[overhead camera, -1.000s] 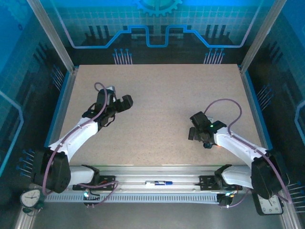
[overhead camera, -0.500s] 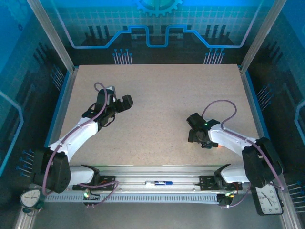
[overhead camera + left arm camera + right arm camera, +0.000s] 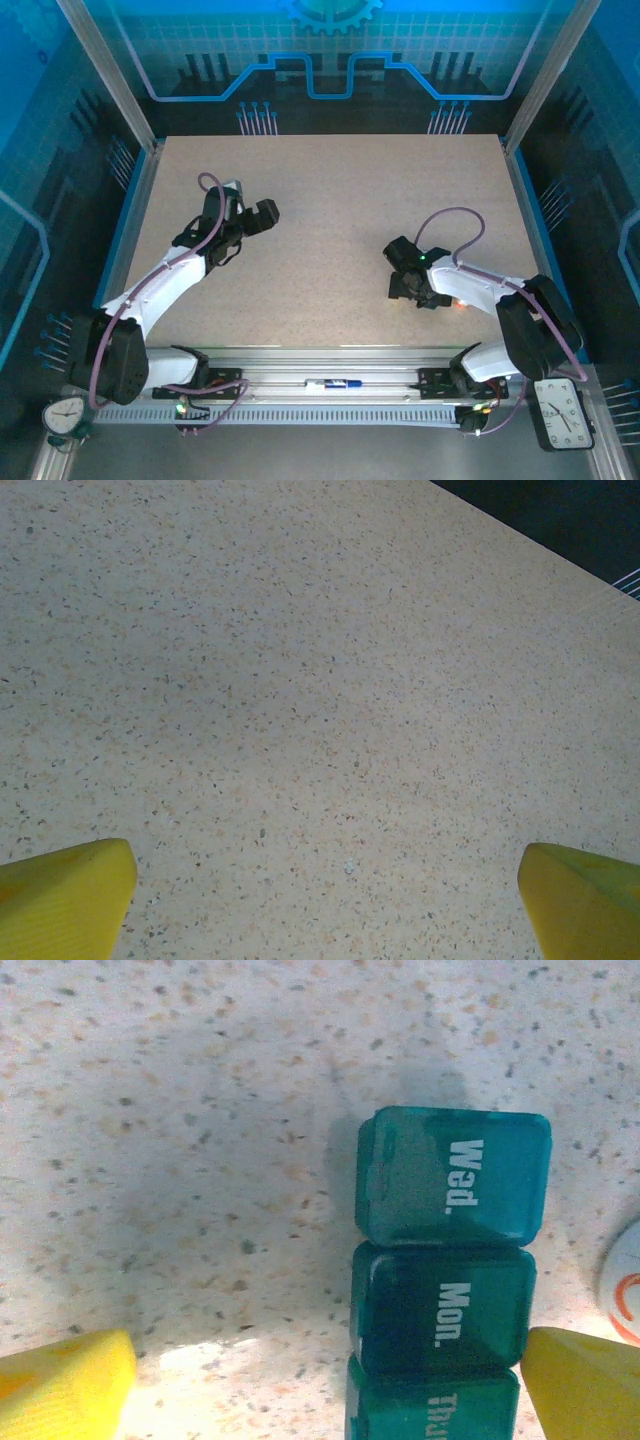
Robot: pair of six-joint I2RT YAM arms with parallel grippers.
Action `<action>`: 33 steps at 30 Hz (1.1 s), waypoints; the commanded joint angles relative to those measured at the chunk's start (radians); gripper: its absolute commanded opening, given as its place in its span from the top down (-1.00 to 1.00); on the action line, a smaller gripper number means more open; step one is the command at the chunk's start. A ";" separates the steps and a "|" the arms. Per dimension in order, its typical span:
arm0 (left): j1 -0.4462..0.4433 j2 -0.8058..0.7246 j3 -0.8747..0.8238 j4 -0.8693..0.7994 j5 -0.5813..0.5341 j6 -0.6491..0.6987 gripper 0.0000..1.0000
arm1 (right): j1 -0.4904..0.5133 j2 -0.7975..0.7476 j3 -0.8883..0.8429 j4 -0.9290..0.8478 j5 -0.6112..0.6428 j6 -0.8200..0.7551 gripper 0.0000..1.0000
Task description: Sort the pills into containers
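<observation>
Right wrist shows right gripper [image 3: 325,1385] spread wide, empty, above teal pill box [image 3: 450,1260].

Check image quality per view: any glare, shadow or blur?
Top external: sharp, blue cast around the table. Left wrist: even light, yellow fingertips soft. Right wrist: dark shadow left of the pill box, bright patch under that shadow, day labels legible though slightly soft.

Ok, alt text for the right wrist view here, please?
A teal pill box lies on a speckled tabletop, its lids reading Wed., Mon. and a cut-off Thu. The open right gripper shows as two yellow fingertips in the bottom corners, and a white round object pokes in at the right edge.
</observation>
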 commanded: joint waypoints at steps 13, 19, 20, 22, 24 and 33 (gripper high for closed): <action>-0.003 -0.006 0.028 -0.016 0.034 -0.007 -0.98 | 0.151 0.162 0.227 0.150 -0.189 0.059 -1.00; -0.003 -0.019 0.028 -0.017 0.046 -0.005 -0.98 | 0.194 0.193 0.300 0.187 -0.202 0.057 -1.00; -0.003 -0.023 0.027 -0.017 0.044 -0.003 -0.98 | 0.195 0.184 0.295 0.185 -0.192 0.060 -1.00; -0.003 -0.031 0.024 -0.013 0.046 -0.001 -0.98 | 0.194 0.161 0.270 0.185 -0.170 0.067 -1.00; -0.003 -0.037 0.017 -0.005 0.048 -0.006 -0.98 | 0.196 0.131 0.234 0.186 -0.143 0.072 -1.00; -0.002 -0.079 -0.004 0.015 -0.002 -0.057 -0.98 | 0.168 0.098 0.120 0.243 -0.143 0.048 -1.00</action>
